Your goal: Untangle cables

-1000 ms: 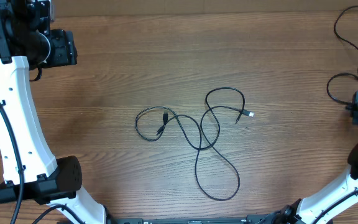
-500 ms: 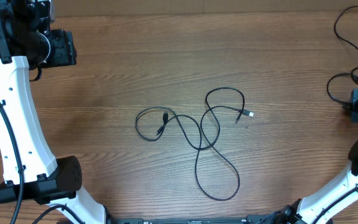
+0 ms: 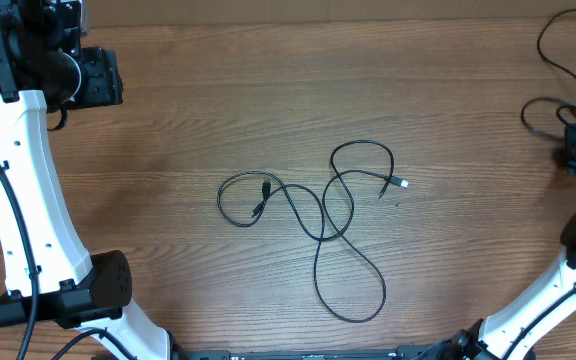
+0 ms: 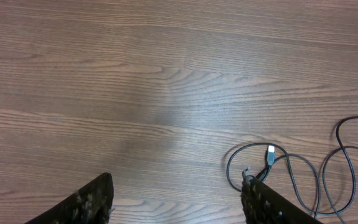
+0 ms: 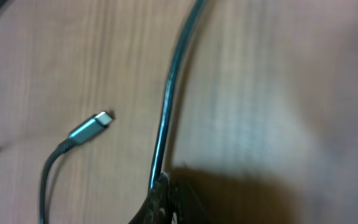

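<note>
The cables (image 3: 328, 205) lie in the middle of the table as loose, crossing black loops, with small plug ends at the right (image 3: 400, 183) and left (image 3: 265, 188). Part of them shows in the left wrist view (image 4: 291, 168). My left gripper (image 4: 176, 199) is open and empty, above bare wood to the left of the loops; in the overhead view it sits at the far left (image 3: 96, 78). My right gripper (image 3: 575, 152) is at the right edge, shut on another thin black cable (image 5: 169, 106), whose silver plug (image 5: 95, 126) lies beside it.
The thin cable held at the right runs in loops up to the table's far right corner (image 3: 553, 50). The white arm links stand along the left edge (image 3: 28, 190) and at the lower right (image 3: 558, 290).
My right gripper has moved toward the far edge of the table, taking the right-hand cable loop with it. The middle loops and the left arm have not moved.
</note>
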Robot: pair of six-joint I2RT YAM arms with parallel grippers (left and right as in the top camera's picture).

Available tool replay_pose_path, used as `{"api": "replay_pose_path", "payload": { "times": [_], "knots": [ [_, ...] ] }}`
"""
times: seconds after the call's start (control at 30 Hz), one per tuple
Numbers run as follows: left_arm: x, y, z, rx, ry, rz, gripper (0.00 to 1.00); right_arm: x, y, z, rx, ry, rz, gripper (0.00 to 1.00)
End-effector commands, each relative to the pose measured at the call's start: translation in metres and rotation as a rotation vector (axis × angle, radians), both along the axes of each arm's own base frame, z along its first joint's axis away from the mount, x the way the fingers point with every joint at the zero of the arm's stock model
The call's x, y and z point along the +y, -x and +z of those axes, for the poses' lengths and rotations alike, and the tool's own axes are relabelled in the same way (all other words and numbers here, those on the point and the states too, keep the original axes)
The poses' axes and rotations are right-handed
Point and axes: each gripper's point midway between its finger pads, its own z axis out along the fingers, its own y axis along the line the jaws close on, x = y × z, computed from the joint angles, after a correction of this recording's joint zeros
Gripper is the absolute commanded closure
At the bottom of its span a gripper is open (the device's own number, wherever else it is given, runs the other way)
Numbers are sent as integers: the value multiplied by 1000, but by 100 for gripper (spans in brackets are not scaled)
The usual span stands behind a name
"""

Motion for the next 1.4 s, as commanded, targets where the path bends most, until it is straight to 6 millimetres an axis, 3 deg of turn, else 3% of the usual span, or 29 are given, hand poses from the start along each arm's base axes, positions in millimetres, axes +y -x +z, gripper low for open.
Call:
{"api": "replay_pose_path", "payload": {
  "times": [0.0, 0.2, 0.37, 0.57, 0.73, 0.8, 0.87, 0.93, 0.97, 1.13, 1.2, 1.23, 1.27, 1.3, 1.37],
  "knots": [
    [-6, -2, 1, -4, 11, -26, 34, 48, -6, -85, 41, -118, 244, 96],
    [-6, -2, 0, -3, 18, -14, 35, 59, -40, -103, -45, -34, 396, 96],
    [-6, -2, 1, -4, 20, -10, 35, 70, -80, -107, -44, 69, 555, 96],
    [-12, -2, 1, -8, 46, -26, 36, 61, -114, -81, 28, 188, 646, 96],
    [-23, -3, 1, -9, 56, -55, 37, 57, -113, -65, 100, 133, 660, 96],
    [-28, -3, 1, -8, 56, -67, 37, 62, -111, -50, 133, 90, 692, 96],
    [-32, -4, 1, -8, 54, -77, 38, 69, -114, -25, 143, 80, 748, 96],
    [-30, -4, 1, -5, 28, -71, 38, 83, -120, 15, 127, 97, 832, 96],
    [-28, -4, 1, -5, 15, -65, 38, 97, -125, 56, 101, 137, 916, 96],
    [-24, -5, 1, -7, -9, -51, 38, 148, -121, 182, 28, 306, 1120, 83],
    [-24, -9, 3, -23, -7, -43, 37, 173, -111, 231, 4, 364, 1165, 64],
    [-24, -11, 4, -33, -5, -39, 37, 186, -103, 253, -9, 376, 1179, 50],
    [-24, -13, 5, -43, -4, -35, 37, 202, -93, 272, -19, 384, 1197, 33],
    [-23, -16, 7, -57, -1, -28, 37, 217, -81, 289, -24, 385, 1215, 1],
    [-23, -20, 10, -79, 6, -13, 37, 241, -61, 308, -28, 349, 1223, 0]
  ]
}}
